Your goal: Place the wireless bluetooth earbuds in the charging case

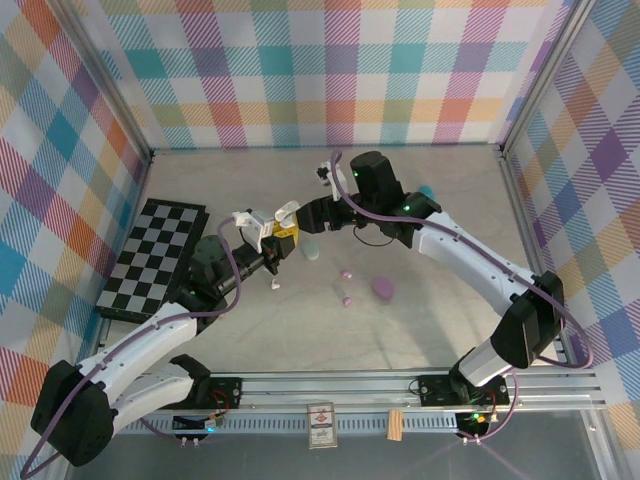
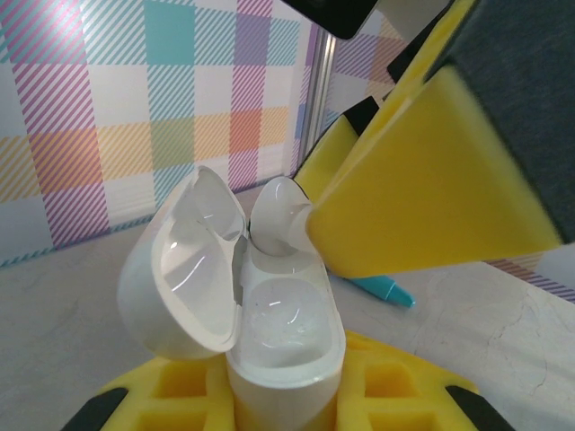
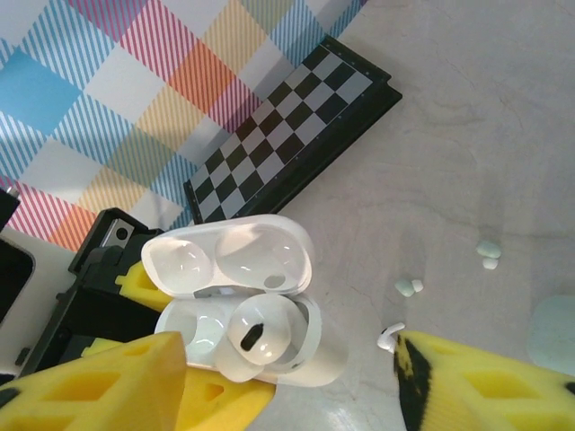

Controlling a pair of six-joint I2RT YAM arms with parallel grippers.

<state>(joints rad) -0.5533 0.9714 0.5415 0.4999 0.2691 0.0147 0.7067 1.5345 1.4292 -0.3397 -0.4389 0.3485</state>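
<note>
Chessboard (image 1: 155,255): flat on the table at the far left. Just right of it I read my left gripper (image 2: 286,404); its yellow pads are pressed together on the base of the white charging case (image 2: 283,350); the case stands upright in that clamp.

Case lid (image 2: 184,269): swung open to the left in the left wrist view. One whitish earbud (image 2: 274,215) sits head-up in the rear socket; the front socket (image 2: 278,314) shows as a bare glossy hollow.

Right gripper (image 3: 287,359): fingers spread wide, one on each side of the open case, pinching nothing. In the left wrist view one yellow finger (image 2: 422,197) lies close against the seated earbud; I cannot tell whether it touches.

On the table below the case: a loose white bud (image 1: 274,285). Further right: a pale teal case (image 1: 311,248); then two pink-purple buds (image 1: 347,273), near each other; then a purple case (image 1: 382,288) just beside them; a teal cylinder (image 1: 427,190) lies farther back, beyond the right arm.
</note>
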